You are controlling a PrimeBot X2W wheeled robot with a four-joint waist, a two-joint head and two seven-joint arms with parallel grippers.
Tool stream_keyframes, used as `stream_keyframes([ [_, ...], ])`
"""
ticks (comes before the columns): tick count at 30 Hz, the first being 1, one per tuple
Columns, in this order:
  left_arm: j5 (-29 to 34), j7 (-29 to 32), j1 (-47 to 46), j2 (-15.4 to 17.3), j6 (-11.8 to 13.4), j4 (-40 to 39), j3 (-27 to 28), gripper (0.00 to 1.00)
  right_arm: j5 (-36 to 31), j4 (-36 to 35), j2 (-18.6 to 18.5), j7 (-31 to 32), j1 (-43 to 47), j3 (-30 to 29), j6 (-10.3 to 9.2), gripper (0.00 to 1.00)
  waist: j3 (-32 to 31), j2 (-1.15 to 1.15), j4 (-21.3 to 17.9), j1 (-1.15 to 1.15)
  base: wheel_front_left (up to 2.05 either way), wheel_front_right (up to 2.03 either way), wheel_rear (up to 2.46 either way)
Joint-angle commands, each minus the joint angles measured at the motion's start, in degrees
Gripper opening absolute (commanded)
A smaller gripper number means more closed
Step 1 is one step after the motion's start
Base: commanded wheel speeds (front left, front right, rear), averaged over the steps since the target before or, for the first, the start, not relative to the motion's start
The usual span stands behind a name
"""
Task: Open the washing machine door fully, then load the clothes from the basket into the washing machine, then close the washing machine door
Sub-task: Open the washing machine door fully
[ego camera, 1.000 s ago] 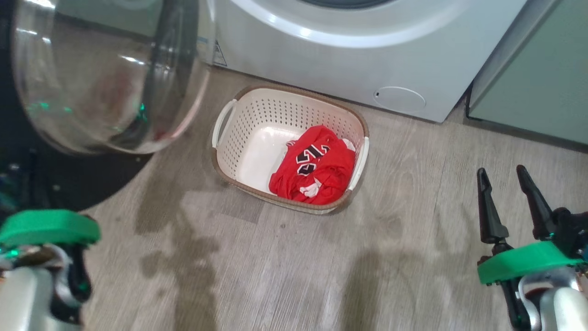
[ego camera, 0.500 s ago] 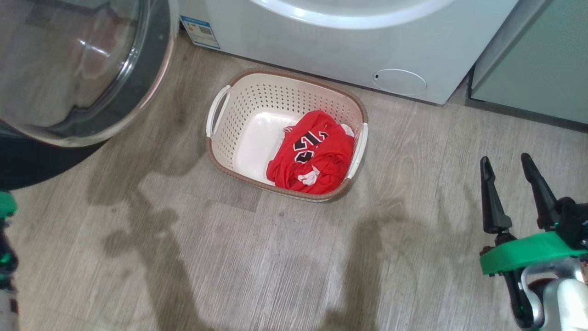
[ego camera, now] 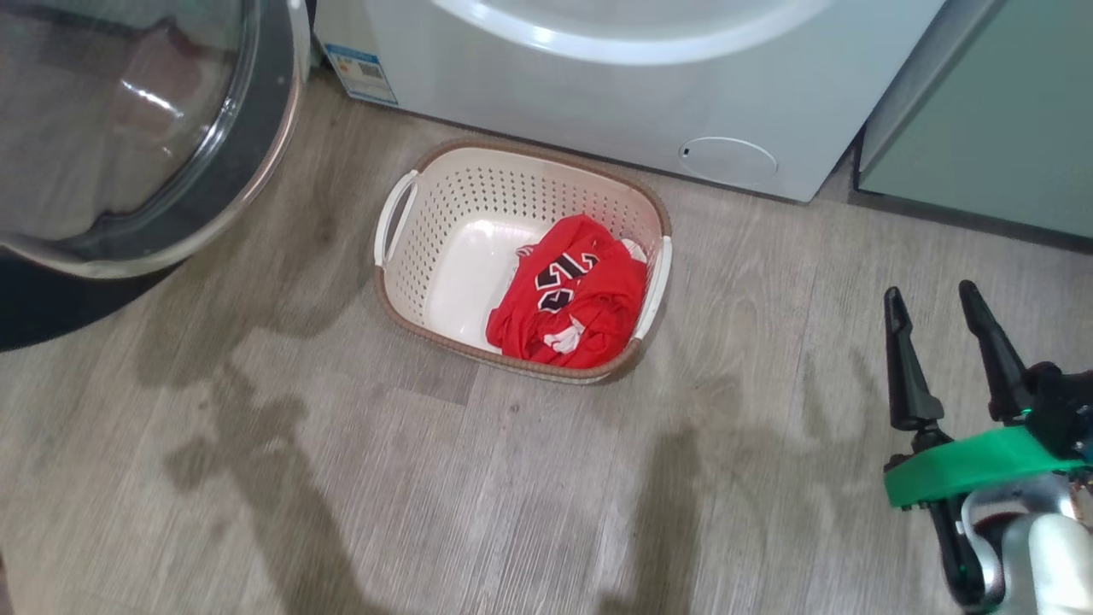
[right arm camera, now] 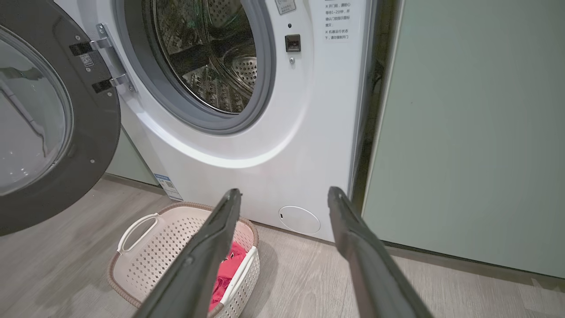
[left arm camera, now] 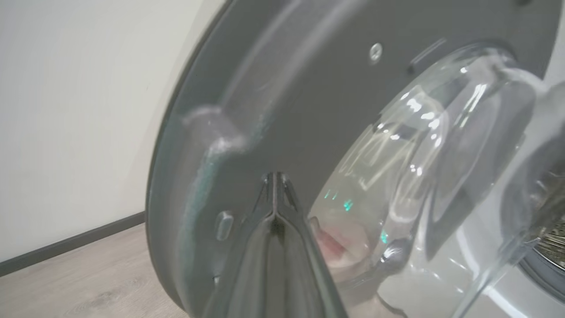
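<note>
The washing machine door stands swung out at the upper left, its glass bowl facing the floor side. My left gripper is shut with nothing between its fingers, its tip at the door's dark inner rim beside the bowl. The cream basket sits on the floor before the white washing machine, with the red clothes bunched in its right half. My right gripper hangs open and empty to the right of the basket. In the right wrist view, the right gripper points at the washing machine and its open drum.
A pale green cabinet stands right of the washer. A blue label and a round flap mark the washer's lower front. Wood-look floor spreads around the basket. A white wall with dark skirting lies behind the door.
The head camera has shifted. The door stands wider from the washer than before, and my left arm has left the head view's lower left corner. My right gripper stays open.
</note>
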Motion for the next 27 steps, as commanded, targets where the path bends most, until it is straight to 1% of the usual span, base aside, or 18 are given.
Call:
stream_keyframes([
  [1, 1.4, -0.5, 1.0, 1.7, 0.4, -3.5, 2.7, 0.0, 0.6, -1.4, -0.4, -0.5, -1.1, 1.6, 0.0, 1.0, -0.6, 0.0, -0.2, 0.0, 0.0, 0.0, 0.0],
  [5, 3.5, -0.5, 6.3, -2.0, 0.8, -10.1, 2.8, 0.0, 1.2, -0.5, -0.4, -1.0, -0.8, 1.9, 0.0, 1.0, -2.0, 0.0, -0.6, 0.0, 0.0, 0.0, 0.0],
  [9, 4.9, -0.4, 12.3, -5.1, 0.9, -17.6, 1.1, 0.0, 1.6, 0.5, -0.4, -1.6, -0.6, 2.2, 0.0, 1.0, -3.4, 0.0, -1.1, 0.0, 0.0, 0.0, 0.0],
  [10, 5.2, 0.1, 13.9, -5.9, 1.0, -19.6, 0.3, 0.17, 1.6, 0.7, -0.4, -1.7, -0.6, 2.4, 0.0, 1.0, -3.7, 0.0, -1.3, 0.0, 0.0, 0.0, 0.0],
  [11, 5.4, 0.7, 15.3, -6.6, 1.1, -21.6, -0.4, 0.4, 1.7, 1.0, -0.4, -1.8, -0.6, 2.5, 0.0, 1.0, -4.0, 0.0, -1.4, 0.0, 0.0, 0.0, 0.0],
  [12, 5.5, 1.4, 16.6, -7.2, 1.1, -23.4, -1.1, 0.77, 1.7, 1.1, -0.4, -1.9, -0.6, 2.5, 0.0, 1.0, -4.3, 0.0, -1.6, 0.0, 0.0, 0.0, 0.0],
  [13, 5.0, 2.2, 17.6, -8.0, 0.9, -25.1, -1.8, 1.0, 1.8, 1.3, -0.4, -2.0, -0.6, 2.6, 0.0, 1.0, -4.6, 0.0, -1.8, 0.0, 0.0, 0.0, 0.0],
  [15, 4.5, 3.7, 19.4, -9.1, 0.4, -28.2, -3.2, 1.0, 2.1, 1.8, -0.4, -2.3, -0.6, 2.9, 0.0, 1.0, -5.2, 0.0, -2.3, 0.0, 0.0, 0.0, 0.0],
  [19, 6.4, 6.0, 22.2, -9.5, -0.1, -32.5, -7.0, 1.0, 2.3, 2.6, -0.4, -2.7, -0.6, 3.5, 0.0, 1.0, -6.3, 0.0, -3.8, 0.0, 0.0, 0.0, 0.0],
  [21, 7.9, 6.8, 23.2, -9.7, -0.7, -34.8, -9.8, 1.0, 2.3, 3.1, -0.4, -2.8, -0.6, 4.2, 0.0, 1.0, -7.1, 0.0, -5.6, 0.0, 0.0, 0.0, 0.0],
  [22, 7.9, 6.8, 23.2, -9.7, -0.7, -34.8, -9.8, 1.0, 2.3, 3.1, -0.4, -2.8, -0.6, 4.2, 0.0, 1.0, -7.1, 0.0, -5.6, 0.0, 0.0, 0.0, 0.0],
  [27, 10.5, 8.2, 23.9, -9.5, -1.6, -36.9, -14.3, 1.0, 2.2, 4.0, -0.4, -3.0, -0.8, 5.0, 0.0, 1.0, -8.5, 0.0, -9.4, 0.0, 0.0, 0.0, 0.0],
])
